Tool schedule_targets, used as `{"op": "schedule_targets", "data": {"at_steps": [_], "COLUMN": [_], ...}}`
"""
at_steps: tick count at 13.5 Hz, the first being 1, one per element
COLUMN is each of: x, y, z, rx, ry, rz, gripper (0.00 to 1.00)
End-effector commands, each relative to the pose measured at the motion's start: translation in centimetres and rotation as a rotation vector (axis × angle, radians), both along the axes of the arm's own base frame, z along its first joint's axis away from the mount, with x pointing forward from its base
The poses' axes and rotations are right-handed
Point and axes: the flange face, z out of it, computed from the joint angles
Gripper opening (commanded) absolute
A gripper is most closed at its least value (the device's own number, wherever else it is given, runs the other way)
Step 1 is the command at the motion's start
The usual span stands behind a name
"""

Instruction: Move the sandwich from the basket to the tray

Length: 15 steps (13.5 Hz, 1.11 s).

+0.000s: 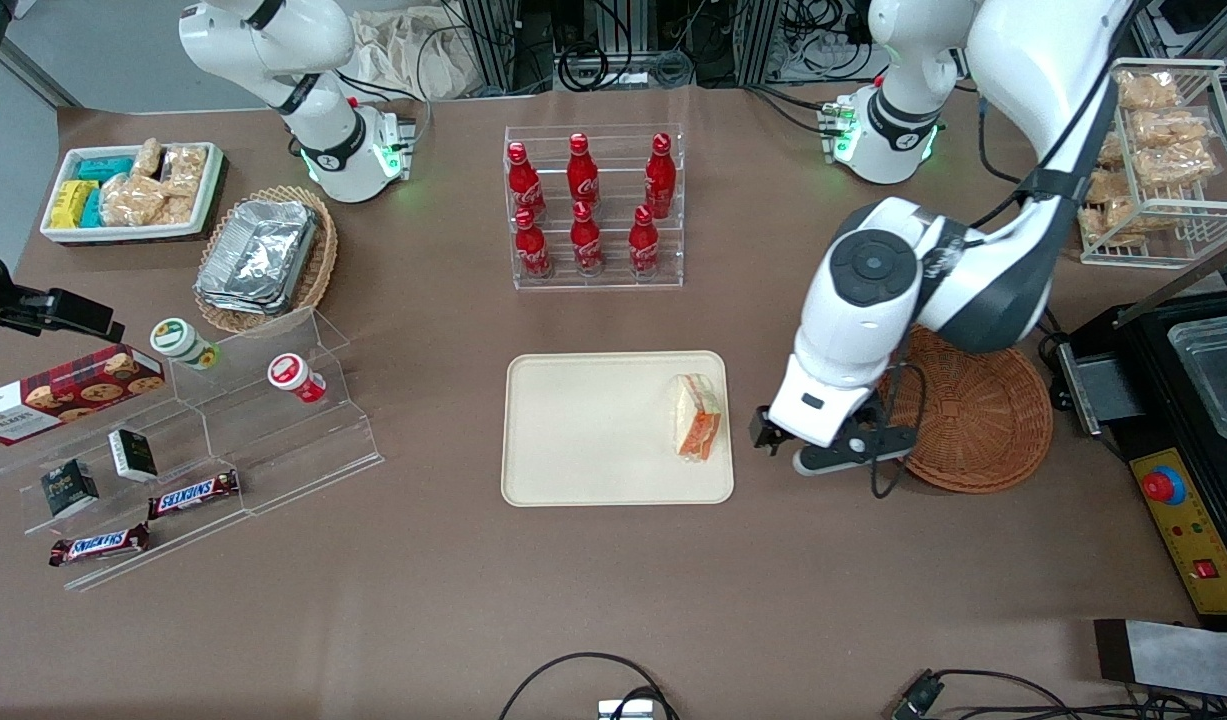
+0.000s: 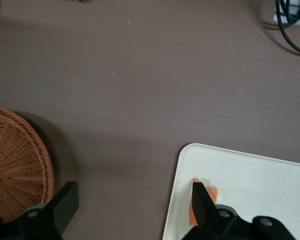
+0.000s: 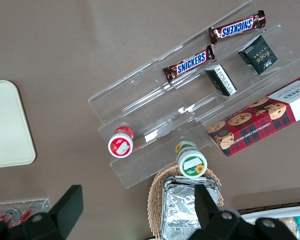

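the sandwich (image 1: 697,417) lies on the tray (image 1: 593,430) while the claw (image 1: 773,436), open and empty, hangs above the desk (image 1: 613,600) between tray and basket (image 1: 983,420).

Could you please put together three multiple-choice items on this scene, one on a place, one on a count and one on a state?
1. Where is the wrapped triangular sandwich?
A. in the reddish-brown round wicker basket
B. on the beige rectangular plastic tray
C. on the bare table

2. How many red cola bottles stand in the clear rack?
A. four
B. six
C. eight

3. What is the state of the left arm's gripper?
A. open, holding nothing
B. shut on the sandwich
C. shut on a bottle

Answers: 1 B, it lies at the tray's edge nearest the basket; 2 B, two rows of three; 3 A, the fingers stand apart over the table between basket and tray.
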Motion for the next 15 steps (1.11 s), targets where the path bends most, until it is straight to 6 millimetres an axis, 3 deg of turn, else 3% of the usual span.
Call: {"op": "schedule_targets", "data": {"at_steps": [1,10,15], "x": [0.4,0.5,0.5], "y": [2.8,4.6,11.1], "z": [2.6,3.5,6.7], "rx": [0.008,0.008,-0.025], "ry": [0.014,0.029,0.073], "rz": [0.032,0.038,-0.037], "gripper": [1.0,1.0,1.0]}}
